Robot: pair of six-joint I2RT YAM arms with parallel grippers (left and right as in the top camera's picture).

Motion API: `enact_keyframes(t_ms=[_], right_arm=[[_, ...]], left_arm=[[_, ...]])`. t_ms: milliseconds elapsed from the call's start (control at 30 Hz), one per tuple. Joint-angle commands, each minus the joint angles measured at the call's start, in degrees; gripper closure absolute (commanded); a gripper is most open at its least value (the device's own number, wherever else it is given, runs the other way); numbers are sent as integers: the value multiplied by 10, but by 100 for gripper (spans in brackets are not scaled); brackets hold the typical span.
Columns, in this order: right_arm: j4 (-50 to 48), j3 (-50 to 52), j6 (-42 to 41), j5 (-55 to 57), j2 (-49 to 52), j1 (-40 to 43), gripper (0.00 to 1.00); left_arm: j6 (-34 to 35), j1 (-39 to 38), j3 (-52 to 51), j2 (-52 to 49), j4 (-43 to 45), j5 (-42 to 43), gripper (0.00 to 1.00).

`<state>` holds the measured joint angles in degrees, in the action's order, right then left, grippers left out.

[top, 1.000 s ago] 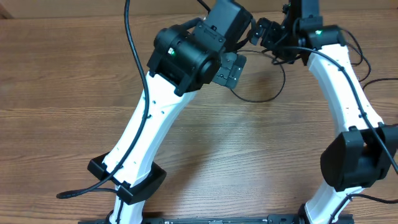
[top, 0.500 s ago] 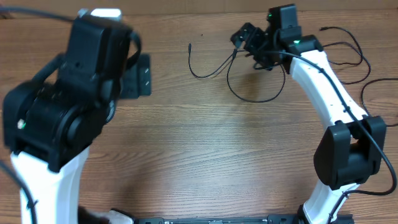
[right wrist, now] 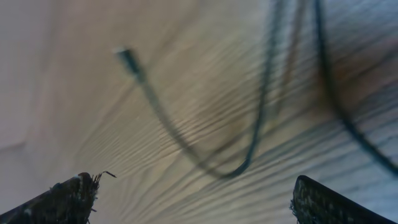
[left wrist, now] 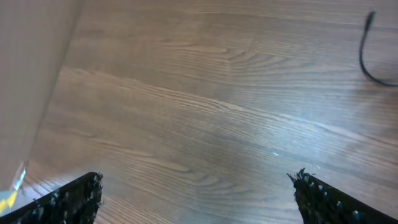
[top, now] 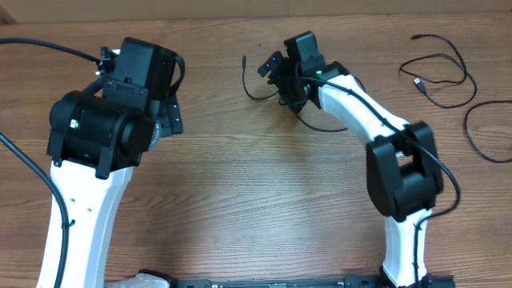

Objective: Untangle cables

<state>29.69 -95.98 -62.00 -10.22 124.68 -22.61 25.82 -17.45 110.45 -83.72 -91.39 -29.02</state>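
Observation:
One thin black cable [top: 254, 90] lies at the back middle of the table, its plug end [top: 244, 59] pointing away, its loop running under my right arm. My right gripper [top: 272, 70] hovers open just over it. In the right wrist view the cable [right wrist: 236, 168] curves between the spread fingers [right wrist: 68, 199], blurred, plug end [right wrist: 127, 59] at upper left; my gripper [right wrist: 194, 182] holds nothing. My left gripper [top: 174, 116] is open and empty at the left, apart from the cables. In its wrist view [left wrist: 196, 179] only bare wood lies between the fingers, with a cable end [left wrist: 368, 50] at the far right.
Two more black cables lie at the back right: a tangled one with plugs [top: 438, 70] and a loose curve [top: 480, 136] near the right edge. The thick black arm wire [top: 32, 172] hangs at the left. The wooden table [top: 264, 200] spreads in front.
My left arm has swung from the middle back to the left, away from the cables. My right gripper has moved left along the back, over the cable, right of its free end.

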Motion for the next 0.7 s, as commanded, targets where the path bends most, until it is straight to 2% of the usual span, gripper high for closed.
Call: enact_keyframes(t_ms=[0,167,233,300,367,467,600,667], right_arm=[[-5,1,-28,13,23,14,0],[-38,1,-25,21,46,32,0],[-66,1,-25,12,53,38,11],[-91,1,-25,2,57,43,24],[-106,1,-27,-3,61,44,46],[-106,1,-49,-5,69,44,94],[-103,1,-49,-6,71,41,96],[-108,-3,-14,-16,71,40,96]], left_arm=[[21,10,-23,17,16,-9,1],[18,10,-44,17,36,-9,1],[15,10,-46,17,38,-9,1],[12,10,-46,17,40,-7,1],[12,10,-46,17,41,-7,1],[11,10,-46,17,45,-3,1],[5,10,-46,17,51,10,0],[1,10,-46,17,51,14,0]])
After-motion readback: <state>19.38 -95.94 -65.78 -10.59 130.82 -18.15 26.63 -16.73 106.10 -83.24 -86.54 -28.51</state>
